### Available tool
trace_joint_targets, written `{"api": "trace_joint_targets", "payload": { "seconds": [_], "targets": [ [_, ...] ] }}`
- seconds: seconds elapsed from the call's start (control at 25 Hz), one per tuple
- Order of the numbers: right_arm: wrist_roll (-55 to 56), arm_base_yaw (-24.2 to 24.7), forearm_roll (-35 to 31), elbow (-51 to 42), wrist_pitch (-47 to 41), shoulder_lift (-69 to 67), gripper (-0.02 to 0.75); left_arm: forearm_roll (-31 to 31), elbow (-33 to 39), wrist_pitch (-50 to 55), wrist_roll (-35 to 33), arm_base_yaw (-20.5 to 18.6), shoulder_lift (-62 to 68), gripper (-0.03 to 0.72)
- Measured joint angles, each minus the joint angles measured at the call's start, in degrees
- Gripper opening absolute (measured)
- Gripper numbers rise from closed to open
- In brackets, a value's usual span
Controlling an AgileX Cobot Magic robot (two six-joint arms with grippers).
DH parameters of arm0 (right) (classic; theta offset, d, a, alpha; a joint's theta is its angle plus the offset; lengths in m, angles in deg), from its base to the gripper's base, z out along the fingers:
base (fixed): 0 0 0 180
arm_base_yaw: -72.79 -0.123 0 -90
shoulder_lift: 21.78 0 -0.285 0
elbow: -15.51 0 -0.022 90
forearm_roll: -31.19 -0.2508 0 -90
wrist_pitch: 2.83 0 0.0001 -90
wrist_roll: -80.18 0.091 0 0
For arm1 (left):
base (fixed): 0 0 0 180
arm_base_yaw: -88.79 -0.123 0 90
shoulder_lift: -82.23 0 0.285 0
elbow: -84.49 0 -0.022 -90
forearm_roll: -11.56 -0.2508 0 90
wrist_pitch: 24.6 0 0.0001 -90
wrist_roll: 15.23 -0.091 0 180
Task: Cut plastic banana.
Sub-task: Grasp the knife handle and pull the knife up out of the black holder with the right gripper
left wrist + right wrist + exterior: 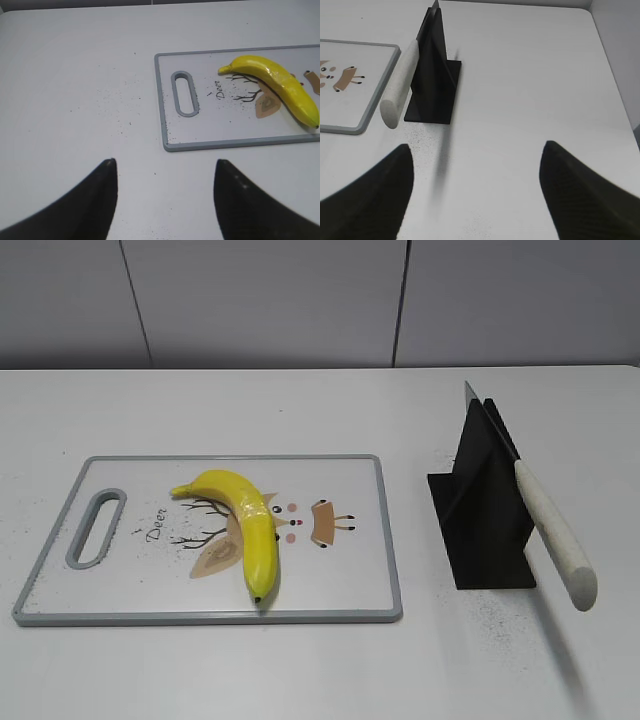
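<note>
The plastic banana [243,523] lies on the cutting board [350,570], uncut. The knife [545,520] rests in the black stand [480,510], right of the board. Both grippers hang wide and empty. The right gripper [475,195] should take the pale handle squarely.

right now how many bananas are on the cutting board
1. The plastic banana lies whole near the middle of the cutting board, dark tip toward the near edge. No other banana shows in any view.
</note>
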Motion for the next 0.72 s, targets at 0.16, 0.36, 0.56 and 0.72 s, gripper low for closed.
{"api": "trace_joint_targets", "payload": {
  "seconds": [0.16,0.36,0.56,0.72],
  "targets": [
    [0.0,0.0,0.0,0.0,0.0,0.0,0.593,0.0,0.0,0.0,0.0,0.0,0.0,0.572],
    [0.0,0.0,0.0,0.0,0.0,0.0,0.593,0.0,0.0,0.0,0.0,0.0,0.0,0.57],
    [0.0,0.0,0.0,0.0,0.0,0.0,0.593,0.0,0.0,0.0,0.0,0.0,0.0,0.567],
    [0.0,0.0,0.0,0.0,0.0,0.0,0.593,0.0,0.0,0.0,0.0,0.0,0.0,0.567]
  ]
}}
